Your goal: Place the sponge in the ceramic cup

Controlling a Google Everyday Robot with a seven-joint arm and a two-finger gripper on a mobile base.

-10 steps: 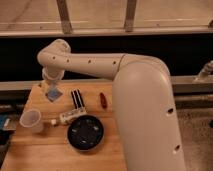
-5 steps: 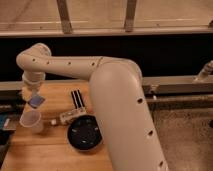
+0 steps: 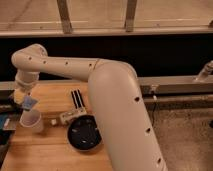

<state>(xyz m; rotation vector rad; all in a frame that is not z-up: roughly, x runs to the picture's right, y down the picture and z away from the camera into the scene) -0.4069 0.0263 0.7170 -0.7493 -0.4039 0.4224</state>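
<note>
Gripper (image 3: pixel 25 98) at the left edge of the frame, pointing down from the bent wrist, fingers closed on the sponge (image 3: pixel 30 104). Sponge lifted clear of the table (image 3: pixel 45 150), a small light-blue pad hanging tilted, one corner lowest. Ceramic cup (image 3: pixel 31 120) upright on the wood directly beneath, rim just under that corner. Deciding relation: cup mouth almost straight down from the fingertips, perhaps slightly right. Likely only a short lowering and letting go left, with the pad's slant to watch at the rim. Black bowl (image 3: pixel 84 133) and white packet (image 3: pixel 70 116) to the right, well off that line
</note>
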